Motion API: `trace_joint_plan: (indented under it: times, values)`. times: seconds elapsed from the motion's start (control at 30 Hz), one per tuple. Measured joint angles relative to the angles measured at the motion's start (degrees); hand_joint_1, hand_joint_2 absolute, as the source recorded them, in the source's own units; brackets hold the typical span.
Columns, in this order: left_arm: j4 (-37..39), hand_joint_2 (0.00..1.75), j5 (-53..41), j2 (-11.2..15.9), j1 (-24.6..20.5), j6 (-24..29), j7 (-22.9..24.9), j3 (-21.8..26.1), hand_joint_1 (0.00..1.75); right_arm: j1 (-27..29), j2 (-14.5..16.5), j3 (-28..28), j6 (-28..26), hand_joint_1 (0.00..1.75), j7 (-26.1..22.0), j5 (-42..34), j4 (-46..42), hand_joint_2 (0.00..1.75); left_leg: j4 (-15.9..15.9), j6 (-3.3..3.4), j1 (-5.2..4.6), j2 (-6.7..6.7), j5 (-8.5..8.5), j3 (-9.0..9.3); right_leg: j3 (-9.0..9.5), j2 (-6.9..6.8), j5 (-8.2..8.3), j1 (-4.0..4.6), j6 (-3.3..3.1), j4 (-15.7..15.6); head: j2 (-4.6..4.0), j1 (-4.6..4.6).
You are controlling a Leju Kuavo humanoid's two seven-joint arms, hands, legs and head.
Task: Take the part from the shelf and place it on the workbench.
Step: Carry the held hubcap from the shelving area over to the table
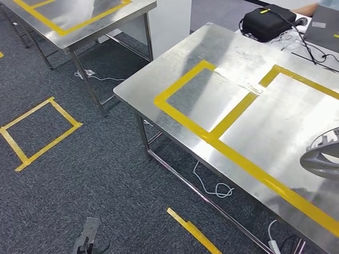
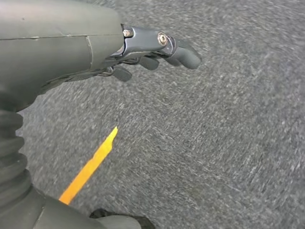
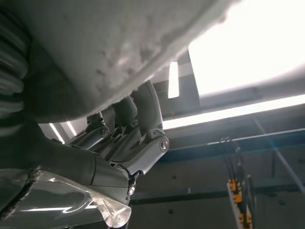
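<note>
The part (image 1: 323, 154), a curved silvery metal piece, shows at the right edge of the head view, just above the steel workbench (image 1: 224, 58). It hangs over the larger yellow-taped rectangle (image 1: 256, 169). In the right wrist view my right hand (image 3: 137, 138) grips the part (image 3: 107, 47) from below, its fingers curled against the pale underside. My left hand (image 2: 158, 47) hangs beside me over grey carpet, fingers stretched out and holding nothing.
A second steel table (image 1: 80, 21) stands at the back left. A yellow tape square (image 1: 38, 132) marks the carpet, and a tape strip (image 1: 192, 230) lies near the bench. A black bag (image 1: 268, 21), cables and a person's arm (image 1: 308, 8) are at the bench's far end.
</note>
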Motion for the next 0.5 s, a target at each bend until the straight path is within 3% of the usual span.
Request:
trace_joint_plan:
  times: [0.1,0.13,0.17,0.23,0.3,0.37,0.43,0.5]
  values:
    - [0.0,1.75,0.5,-0.2,-0.1,1.6,0.6,0.2,0.0,-0.2,0.7,1.3,0.0,1.75,0.1,1.2,0.5,1.75,0.8,-0.95,0.33,-0.09,-1.87,1.52,0.88,-0.23,8.1,-0.62,1.11,-8.8,0.0,0.07]
    - [0.0,1.75,0.6,-0.2,-0.2,2.3,0.9,0.3,0.0,-0.3,1.0,1.7,-0.1,1.75,0.2,1.6,0.7,1.75,1.3,-1.3,0.36,-0.12,-2.46,1.64,1.66,-0.35,9.59,-0.59,0.91,-11.3,0.0,0.14]
    - [0.0,1.75,0.7,-0.3,-0.3,2.9,1.2,0.5,0.0,-0.3,1.3,2.1,-0.1,1.75,0.4,1.9,0.9,1.75,1.8,-1.63,0.36,-0.12,-2.99,1.55,2.01,-0.44,10.16,-0.44,0.4,-12.5,0.0,0.12]
    - [0.0,1.75,0.8,-0.3,-0.4,3.7,1.6,0.7,0.0,-0.4,1.8,2.9,-0.2,1.75,0.6,2.3,1.2,1.75,2.6,-2.22,0.32,-0.07,-3.73,1.28,2.26,-0.51,9.62,-0.01,-1.19,-12.4,0.0,0.0]
    - [0.0,1.75,0.8,-0.4,-0.5,4.1,1.8,0.8,0.0,-0.7,1.9,3.5,-0.2,1.75,0.8,2.8,1.3,1.75,4.0,-2.82,0.38,-0.05,-4.33,0.78,2.48,-0.53,9.69,-0.09,-2.01,-12.2,0.0,-0.16]
    - [0.0,1.75,0.8,-0.5,-0.8,4.4,2.1,0.9,0.0,-1.3,2.2,4.1,-0.1,1.75,0.8,3.4,1.5,1.75,9.3,-3.53,0.69,-0.03,-5.78,-2.06,3.1,-0.56,9.58,-0.24,-2.48,-12.3,0.0,-0.32]
    - [0.0,1.75,0.8,-0.7,-0.8,4.6,2.2,1.0,0.0,-1.9,2.6,4.8,0.0,1.75,0.8,4.3,2.0,1.75,17.0,-3.99,1.05,0.0,-8.34,-6.84,3.38,-0.56,9.25,-0.06,-2.79,-12.3,0.0,-0.43]
    - [0.0,1.75,0.8,-0.9,-0.8,4.7,2.2,1.2,0.0,-2.7,3.4,5.7,0.1,1.75,0.7,5.4,2.8,1.75,19.9,-3.87,1.15,-0.01,-8.64,-9.6,3.69,-0.43,8.96,0.25,-2.91,-12.3,0.0,-0.44]
